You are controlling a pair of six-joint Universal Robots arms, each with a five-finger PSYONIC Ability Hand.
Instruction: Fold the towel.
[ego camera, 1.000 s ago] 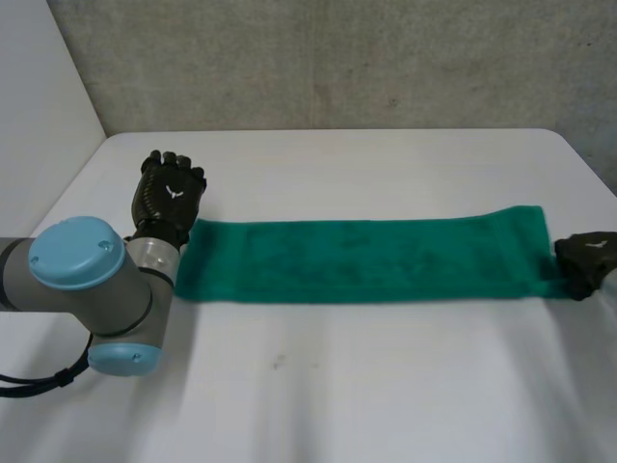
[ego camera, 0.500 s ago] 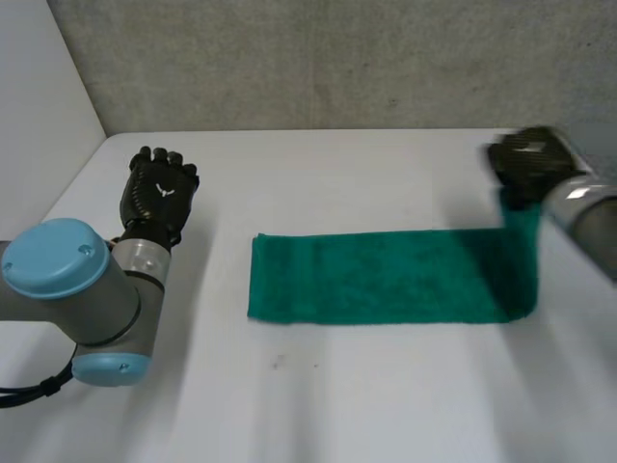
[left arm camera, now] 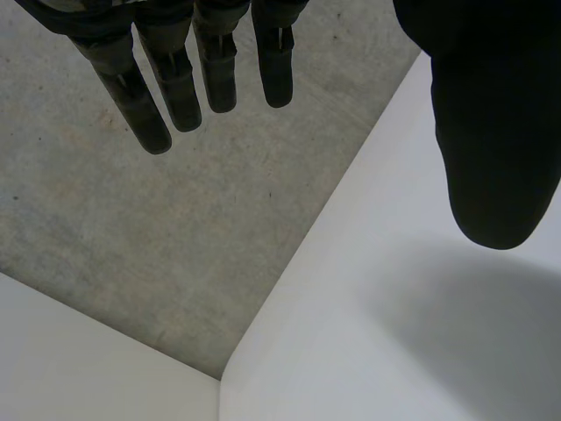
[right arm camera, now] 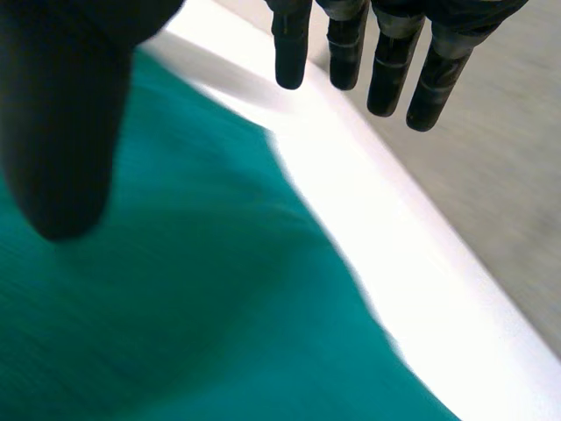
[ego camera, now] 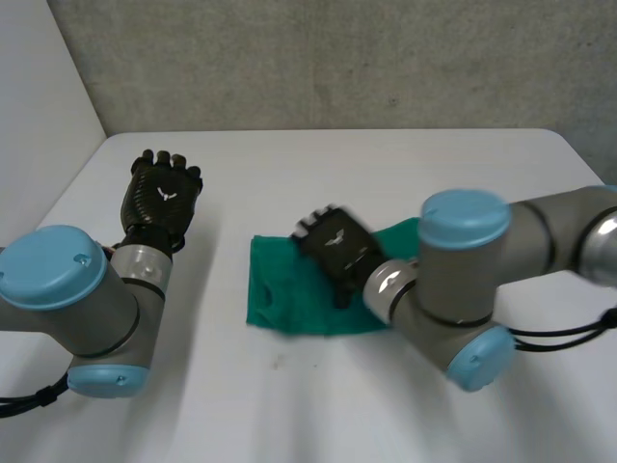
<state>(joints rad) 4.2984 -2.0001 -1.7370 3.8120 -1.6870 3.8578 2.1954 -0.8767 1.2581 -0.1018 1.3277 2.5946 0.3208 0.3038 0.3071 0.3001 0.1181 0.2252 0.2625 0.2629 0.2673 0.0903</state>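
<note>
Right hand [ego camera: 334, 253] over towel [ego camera: 277, 292], fingers straight, holding nothing | left hand [ego camera: 161, 196] relaxed, off towel | I fear dragging fingers could rumple the fold.

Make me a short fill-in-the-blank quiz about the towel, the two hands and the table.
1. The towel is ____ in colour.
2. Of the left hand and the right hand, the one over the towel is the ____.
3. Both hands are ____, holding nothing.
4. The table is ____.

Missing words: green; right; open; white.
</note>
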